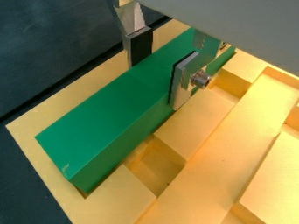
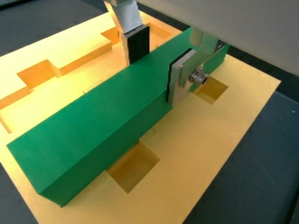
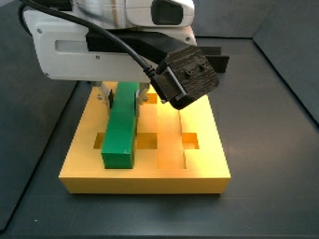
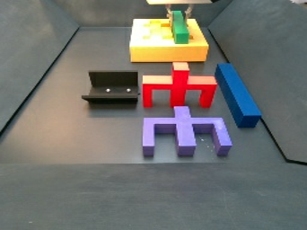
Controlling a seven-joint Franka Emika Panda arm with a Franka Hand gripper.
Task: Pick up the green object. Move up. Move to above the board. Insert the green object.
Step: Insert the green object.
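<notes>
Gripper (image 2: 158, 66) clamps the green object (image 2: 100, 131) w/ both fingers (image 2: 183, 79) across its width near its middle, bar lengthwise over the board (image 3: 144, 177), at ~12 o'clock, apparently to line it w/ a groove for insertion.

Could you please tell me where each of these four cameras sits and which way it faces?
Wrist view: on the wrist, looking down at the green object on the board; gripper fingers show.
Wrist view: same mount, other angle, green object between the fingers.
Side view: close beside the board, arm and gripper housing filling the top.
Side view: far off, across the red piece, purple piece, blue bar and fixture.
Shared: all show green object and board.
</notes>
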